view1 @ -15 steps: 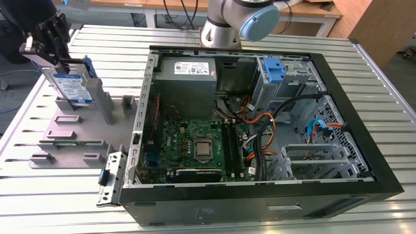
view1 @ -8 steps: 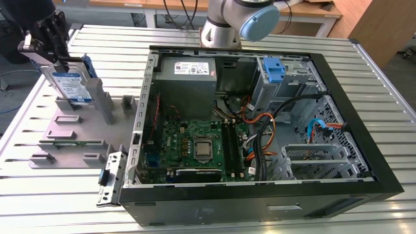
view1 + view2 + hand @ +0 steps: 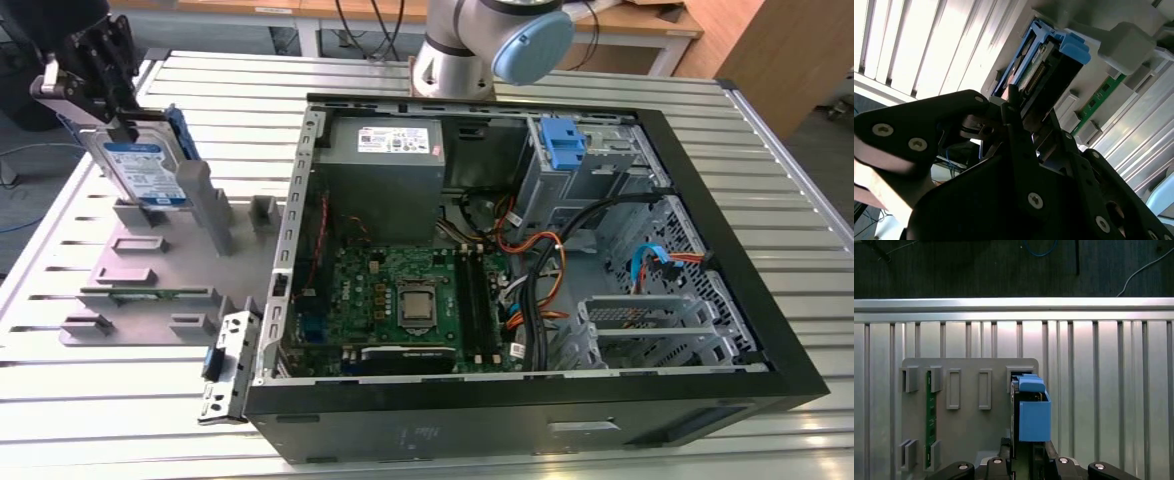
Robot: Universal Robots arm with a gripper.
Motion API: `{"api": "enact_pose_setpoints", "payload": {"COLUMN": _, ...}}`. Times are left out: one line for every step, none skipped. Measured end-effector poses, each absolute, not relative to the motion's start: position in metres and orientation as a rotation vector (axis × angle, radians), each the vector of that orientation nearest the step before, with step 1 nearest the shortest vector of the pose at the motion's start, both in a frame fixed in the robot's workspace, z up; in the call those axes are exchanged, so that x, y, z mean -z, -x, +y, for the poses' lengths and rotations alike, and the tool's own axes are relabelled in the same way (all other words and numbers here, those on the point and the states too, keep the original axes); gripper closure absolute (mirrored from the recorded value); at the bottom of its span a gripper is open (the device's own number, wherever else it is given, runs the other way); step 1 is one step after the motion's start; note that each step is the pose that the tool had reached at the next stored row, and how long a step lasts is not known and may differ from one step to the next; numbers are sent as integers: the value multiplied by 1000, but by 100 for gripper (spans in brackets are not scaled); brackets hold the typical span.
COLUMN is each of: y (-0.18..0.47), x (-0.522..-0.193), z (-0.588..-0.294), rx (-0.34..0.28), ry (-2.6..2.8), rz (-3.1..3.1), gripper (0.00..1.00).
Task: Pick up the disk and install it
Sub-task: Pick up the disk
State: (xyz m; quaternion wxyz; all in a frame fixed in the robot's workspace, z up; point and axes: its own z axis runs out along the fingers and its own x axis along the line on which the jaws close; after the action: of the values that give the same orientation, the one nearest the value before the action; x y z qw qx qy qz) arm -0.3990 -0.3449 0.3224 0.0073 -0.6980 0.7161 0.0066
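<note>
The disk (image 3: 144,168) stands upright on edge at the exterior view's far left, silver with a white-and-blue label and blue side rails. My gripper (image 3: 123,128) comes down on its upper edge and is shut on it. The disk's lower edge sits at the slots of the grey fixture plate (image 3: 160,262); I cannot tell whether it still rests there. In the second wrist view the disk (image 3: 1046,65) runs away from my black fingers (image 3: 1019,135). The first wrist view looks down on the disk's blue rail (image 3: 1033,415) just beyond my gripper (image 3: 1026,462).
The open computer case (image 3: 534,405) lies on the slatted metal table, with the motherboard (image 3: 400,300), grey power-supply box (image 3: 384,150), cables and a blue drive-bay latch (image 3: 565,142) inside. A green circuit strip (image 3: 147,293) sits in the fixture plate. The arm's base (image 3: 481,45) stands behind the case.
</note>
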Motion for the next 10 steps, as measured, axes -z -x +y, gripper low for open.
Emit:
{"api": "enact_pose_setpoints", "payload": {"y": 399, "x": -324, "z": -345, "rx": -20, "ry": 2183, "rz": 2239, "gripper": 65}}
{"api": "enact_pose_setpoints", "payload": {"y": 399, "x": -325, "z": -345, "rx": -20, "ry": 2183, "rz": 2239, "gripper": 65}}
{"api": "enact_pose_setpoints", "payload": {"y": 399, "x": -326, "z": -345, "rx": -20, "ry": 2183, "rz": 2239, "gripper": 65}}
{"api": "enact_pose_setpoints", "payload": {"y": 399, "x": -327, "z": -345, "rx": -21, "ry": 2183, "rz": 2239, "gripper": 65}}
{"api": "enact_pose_setpoints", "payload": {"y": 399, "x": -328, "z": -345, "rx": -20, "ry": 2183, "rz": 2239, "gripper": 65}}
{"api": "enact_pose_setpoints", "payload": {"y": 399, "x": -329, "z": -345, "rx": -21, "ry": 2183, "rz": 2239, "gripper": 65}}
{"api": "enact_pose_setpoints", "payload": {"y": 399, "x": -331, "z": -345, "rx": -20, "ry": 2183, "rz": 2239, "gripper": 65}}
{"api": "enact_pose_setpoints", "payload": {"y": 399, "x": -332, "z": -345, "rx": -20, "ry": 2183, "rz": 2239, "gripper": 65}}
{"api": "enact_pose_setpoints", "payload": {"y": 399, "x": -333, "z": -345, "rx": -20, "ry": 2183, "rz": 2239, "gripper": 65}}
{"api": "enact_pose_setpoints", "payload": {"y": 399, "x": -334, "z": -345, "rx": -20, "ry": 2183, "rz": 2239, "gripper": 65}}
